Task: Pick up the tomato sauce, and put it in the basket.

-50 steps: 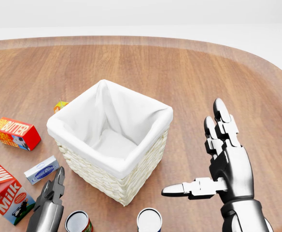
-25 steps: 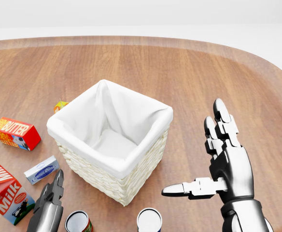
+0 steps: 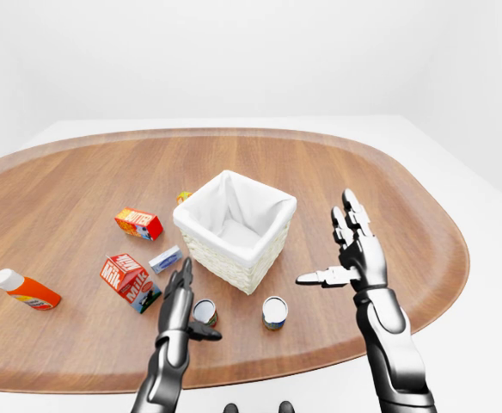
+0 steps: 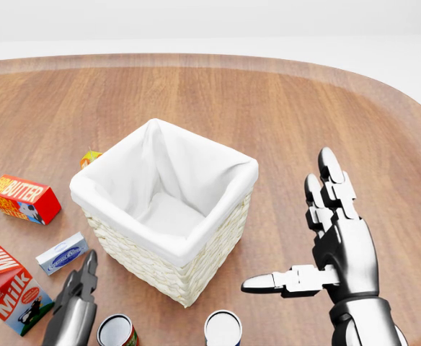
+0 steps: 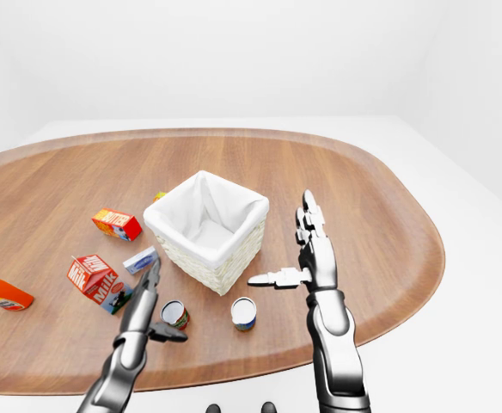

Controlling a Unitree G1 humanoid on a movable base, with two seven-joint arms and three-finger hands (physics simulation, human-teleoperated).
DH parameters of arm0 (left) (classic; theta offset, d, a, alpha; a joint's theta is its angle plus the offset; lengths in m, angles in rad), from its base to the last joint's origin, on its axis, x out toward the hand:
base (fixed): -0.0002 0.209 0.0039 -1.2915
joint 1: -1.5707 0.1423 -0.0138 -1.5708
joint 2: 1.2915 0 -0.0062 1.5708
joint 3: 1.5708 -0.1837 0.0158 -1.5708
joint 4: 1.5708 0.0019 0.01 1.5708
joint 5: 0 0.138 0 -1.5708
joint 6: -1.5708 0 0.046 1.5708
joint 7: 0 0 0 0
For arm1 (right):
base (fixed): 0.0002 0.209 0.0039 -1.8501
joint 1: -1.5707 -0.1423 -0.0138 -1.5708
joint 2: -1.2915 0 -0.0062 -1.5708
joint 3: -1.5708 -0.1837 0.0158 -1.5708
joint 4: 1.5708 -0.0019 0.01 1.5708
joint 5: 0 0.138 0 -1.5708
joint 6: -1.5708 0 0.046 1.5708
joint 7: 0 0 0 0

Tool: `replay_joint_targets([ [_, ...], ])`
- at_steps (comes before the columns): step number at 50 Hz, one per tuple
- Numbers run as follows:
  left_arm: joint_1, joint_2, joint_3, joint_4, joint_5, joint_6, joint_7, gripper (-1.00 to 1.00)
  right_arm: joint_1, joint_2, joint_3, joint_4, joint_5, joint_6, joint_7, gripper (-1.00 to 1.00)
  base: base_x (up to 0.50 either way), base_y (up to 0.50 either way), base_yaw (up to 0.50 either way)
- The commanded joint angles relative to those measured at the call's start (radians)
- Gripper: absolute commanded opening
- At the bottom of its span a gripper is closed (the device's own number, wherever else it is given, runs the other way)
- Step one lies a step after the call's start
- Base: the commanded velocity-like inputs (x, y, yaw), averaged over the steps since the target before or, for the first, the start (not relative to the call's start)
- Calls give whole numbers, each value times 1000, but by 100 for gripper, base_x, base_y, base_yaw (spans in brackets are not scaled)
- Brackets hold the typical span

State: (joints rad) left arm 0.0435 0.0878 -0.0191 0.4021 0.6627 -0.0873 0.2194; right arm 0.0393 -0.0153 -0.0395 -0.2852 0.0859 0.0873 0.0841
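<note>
The tomato sauce can (image 3: 204,311), red-labelled with a silver top, stands upright on the wooden table just below the basket (image 3: 225,267). The basket is white wicker with a white cloth lining and nothing inside. My left hand (image 3: 191,305) is at the can's left side with fingers straight and the thumb reaching under it, open and not closed round it. The head view cuts off the bottom of the can (image 4: 117,331) and of the left hand (image 4: 77,303) at the bottom edge. My right hand (image 4: 304,238) hovers right of the basket, open, fingers spread, thumb pointing left.
A blue-labelled can (image 3: 274,311) stands right of the red one. To the left lie a milk carton (image 3: 126,277), a small white-blue box (image 3: 166,259), a butter box (image 3: 138,223) and an orange bottle (image 3: 26,290). A small yellow item (image 3: 184,197) peeks from behind the basket.
My left hand has shifted only slightly near the bottom edge of the head view. The right hand, basket and cans have not moved.
</note>
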Motion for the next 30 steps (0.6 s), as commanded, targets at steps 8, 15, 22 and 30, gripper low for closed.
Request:
replay_joint_targets([
  [8, -16, -2, -6, 13, 1, 0, 4, 100, 3, 0, 0, -4, 1, 0, 0, 100, 0, 0, 0],
  [15, -27, 1, -8, 56, 1, 0, 23, 100, 2, 0, 0, 3, 0, 0, 1, 100, 0, 0, 0],
  [22, -32, 3, -8, 70, 2, 0, 28, 100, 1, 1, 0, 6, 0, 0, 1, 100, 0, 0, 0],
  [30, -34, 2, -8, 64, 3, 0, 21, 100, 1, 0, 0, 2, 1, 0, 0, 100, 0, 0, 0],
])
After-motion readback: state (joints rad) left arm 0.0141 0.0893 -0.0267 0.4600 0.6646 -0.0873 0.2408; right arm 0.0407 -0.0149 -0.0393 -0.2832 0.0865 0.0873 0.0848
